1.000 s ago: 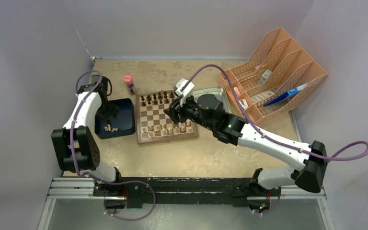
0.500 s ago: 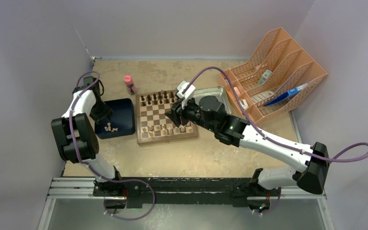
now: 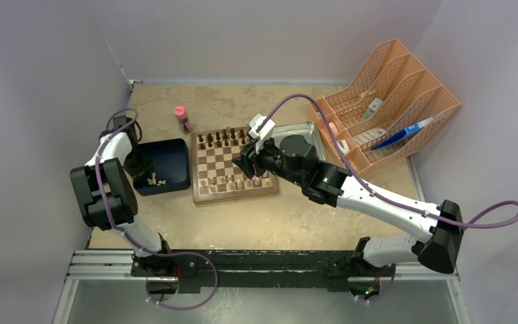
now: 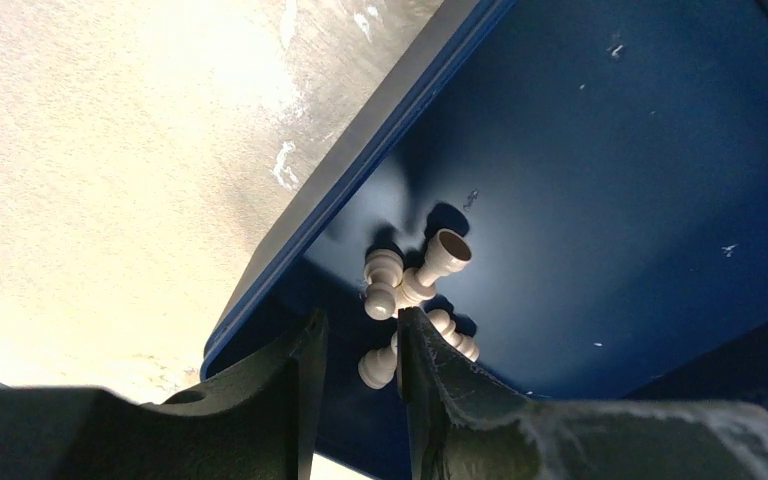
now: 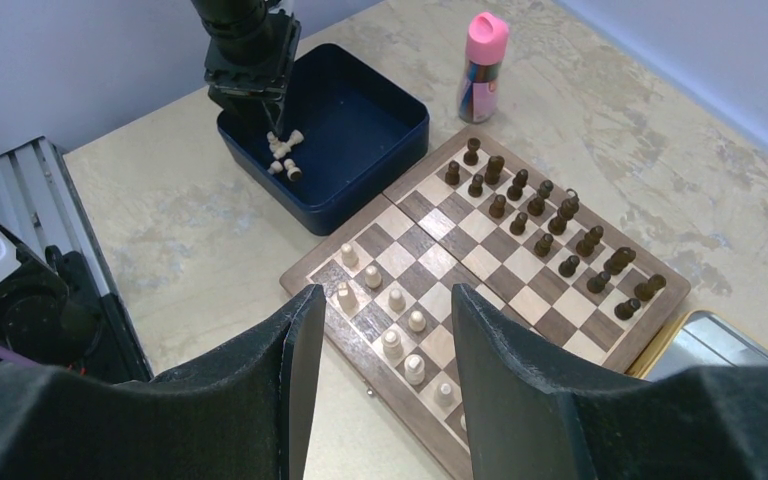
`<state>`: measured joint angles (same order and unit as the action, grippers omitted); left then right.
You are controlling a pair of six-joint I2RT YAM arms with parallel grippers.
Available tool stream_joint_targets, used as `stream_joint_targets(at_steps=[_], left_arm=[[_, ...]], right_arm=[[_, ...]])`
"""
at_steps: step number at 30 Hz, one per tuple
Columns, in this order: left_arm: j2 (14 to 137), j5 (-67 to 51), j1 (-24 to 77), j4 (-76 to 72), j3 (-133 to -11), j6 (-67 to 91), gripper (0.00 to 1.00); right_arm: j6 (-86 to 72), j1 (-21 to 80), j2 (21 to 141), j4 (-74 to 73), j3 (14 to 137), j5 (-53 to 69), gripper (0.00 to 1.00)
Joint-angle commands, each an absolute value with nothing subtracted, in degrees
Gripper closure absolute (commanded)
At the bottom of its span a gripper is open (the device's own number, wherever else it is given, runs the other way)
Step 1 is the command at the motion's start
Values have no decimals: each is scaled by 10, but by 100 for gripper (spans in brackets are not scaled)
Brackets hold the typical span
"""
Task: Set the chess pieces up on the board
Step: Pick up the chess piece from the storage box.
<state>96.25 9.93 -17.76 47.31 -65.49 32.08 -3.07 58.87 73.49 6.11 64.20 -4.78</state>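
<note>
Two white and black robot arms rise from a metal rail (image 3: 263, 260) at the near edge of a mottled beige table (image 3: 270, 216).

The left arm folds sharply at the elbow and reaches down over the near left corner of a dark blue tray (image 4: 610, 180). The left gripper (image 4: 360, 335) points into the tray. Its two black fingers are narrowly apart, and one pale piece lies in the gap with a sliver of space beside it.

The right arm stretches long and low from the right toward the board (image 3: 212, 162), which lies flat mid-table, just right of the tray. The right gripper (image 5: 380, 315) hovers over the board's right side, fingers well apart and holding nothing.

The board is square wood with dark and light checks and a plain border. The chess pieces (image 5: 396, 298) are small, smooth turned wooden figures.
- **Pale tan pieces:** about eleven show standing on the board's near half, loosely spaced.
- **Dark brown pieces:** about sixteen stand in two rows along the far edge.
- **Pale pieces in the tray:** a heap (image 4: 410, 285) lies toppled and touching inside the near left corner. There are about five, but they overlap too much to count for sure.

Beyond the tray stands one small bottle (image 3: 181, 118) with a pink cap. Past the board's far right corner sits one rectangular metal tin (image 3: 310, 131), partly hidden by the right arm. Farthest right is one orange mesh file rack (image 3: 405, 74) with a blue pen (image 3: 398, 135) in it.
</note>
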Motion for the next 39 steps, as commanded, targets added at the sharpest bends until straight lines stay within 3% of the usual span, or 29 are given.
stream_joint_targets(at_steps=[1, 17, 28, 39], left_arm=[[962, 80, -183, 445, -643, 304, 69], [972, 67, -187, 417, -625, 290, 75], [976, 62, -187, 429, -639, 282, 96], [952, 75, -187, 509, -725, 262, 99]], right_arm=[[-34, 591, 733, 81, 649, -52, 47], [-36, 592, 727, 84, 652, -67, 47], [-31, 591, 730, 82, 654, -63, 48], [-32, 592, 727, 72, 654, -53, 48]])
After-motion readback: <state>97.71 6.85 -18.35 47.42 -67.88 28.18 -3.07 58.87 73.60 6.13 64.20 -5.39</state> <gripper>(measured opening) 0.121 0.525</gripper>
